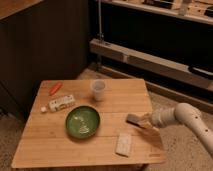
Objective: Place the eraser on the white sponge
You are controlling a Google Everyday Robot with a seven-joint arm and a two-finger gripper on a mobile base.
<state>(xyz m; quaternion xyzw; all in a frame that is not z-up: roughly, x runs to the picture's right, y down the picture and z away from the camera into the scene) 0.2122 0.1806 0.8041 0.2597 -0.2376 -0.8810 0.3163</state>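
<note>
The eraser [134, 119] is a small dark grey block on the right part of the wooden table [115, 102]. The white sponge [123, 144] lies flat near the table's front edge, just in front of and slightly left of the eraser, apart from it. My gripper [146, 124] reaches in low from the right on a white arm [185, 117] and sits right against the eraser's right side, close above the table. I cannot tell whether it touches the eraser.
A green bowl [83, 121] sits at the table's middle left. A translucent cup [98, 90] stands behind it. A white box with red print [61, 103] and an orange-red item [55, 88] lie at the left. A metal shelf rail [150, 62] runs behind the table.
</note>
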